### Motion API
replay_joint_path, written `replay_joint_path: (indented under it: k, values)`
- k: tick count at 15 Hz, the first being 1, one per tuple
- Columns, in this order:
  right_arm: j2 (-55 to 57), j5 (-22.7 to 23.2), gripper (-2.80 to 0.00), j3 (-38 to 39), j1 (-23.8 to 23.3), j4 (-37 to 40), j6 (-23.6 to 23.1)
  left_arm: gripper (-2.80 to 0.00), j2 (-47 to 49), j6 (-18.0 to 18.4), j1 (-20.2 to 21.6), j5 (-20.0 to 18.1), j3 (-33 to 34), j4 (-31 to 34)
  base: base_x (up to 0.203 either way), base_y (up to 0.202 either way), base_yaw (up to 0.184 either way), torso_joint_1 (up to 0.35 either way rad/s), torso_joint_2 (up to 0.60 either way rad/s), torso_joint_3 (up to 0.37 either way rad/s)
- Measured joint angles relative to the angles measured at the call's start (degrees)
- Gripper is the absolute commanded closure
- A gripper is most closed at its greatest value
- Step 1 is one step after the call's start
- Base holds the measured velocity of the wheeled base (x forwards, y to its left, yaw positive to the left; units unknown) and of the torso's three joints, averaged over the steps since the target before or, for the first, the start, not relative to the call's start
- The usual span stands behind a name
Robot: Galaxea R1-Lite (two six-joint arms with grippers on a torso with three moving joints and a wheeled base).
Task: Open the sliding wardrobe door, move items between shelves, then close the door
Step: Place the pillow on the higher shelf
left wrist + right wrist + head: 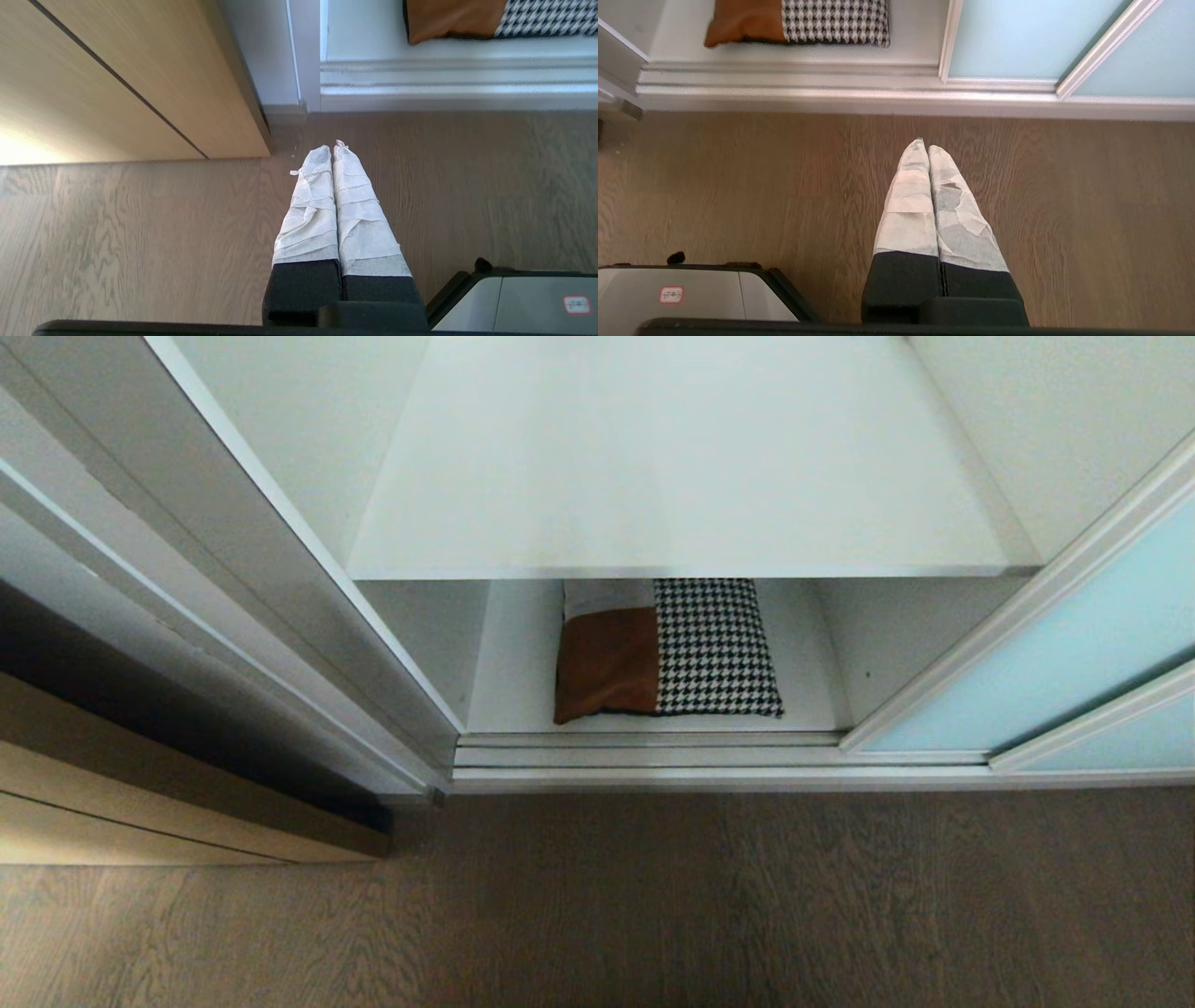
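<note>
From the head camera I look down into the open wardrobe. The door (1055, 681) stands slid off to the right of the cushion (667, 649), leaving the opening clear. The cushion lies flat on the bottom shelf (812, 695), just behind the track (644, 756), with its back edge tucked under the upper shelf (672, 476), which is bare. Neither arm shows in this view, so I judge the opening step done and the moving step not yet begun.

On the left wrist camera, the left pincer (332, 147) hangs over the floor (140, 233), its wrapped fingers pressed together and holding nothing. The cushion's brown corner (453, 21) sits beyond the track, well apart from the fingertips. A tan wooden panel (117, 79) stands to the cushion's left.

On the right wrist camera, the right pincer (927, 144) is likewise fully closed and empty, over the floor and short of the track (784, 91). The cushion (798, 23) lies past the track, the door (1017, 37) just beside it on the right.

Next I would have to spread a pincer, reach low over the track and under the upper shelf, and take the cushion by its near edge. Clearance under that shelf looks tight, though I can't gauge it well from this steep angle. The cushion is soft and may sag when lifted to the upper shelf.
</note>
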Motion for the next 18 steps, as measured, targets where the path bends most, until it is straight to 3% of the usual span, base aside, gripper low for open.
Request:
replay_joint_path:
  k: [18]
  values:
    - [0.0, 0.0, 0.00, 0.0, 0.0, 0.0, 0.0, 0.00, 0.0, -0.7, 0.0, 0.5, -0.1, 0.0, 0.000, 0.000, 0.000, 0.004, 0.00, -0.179]
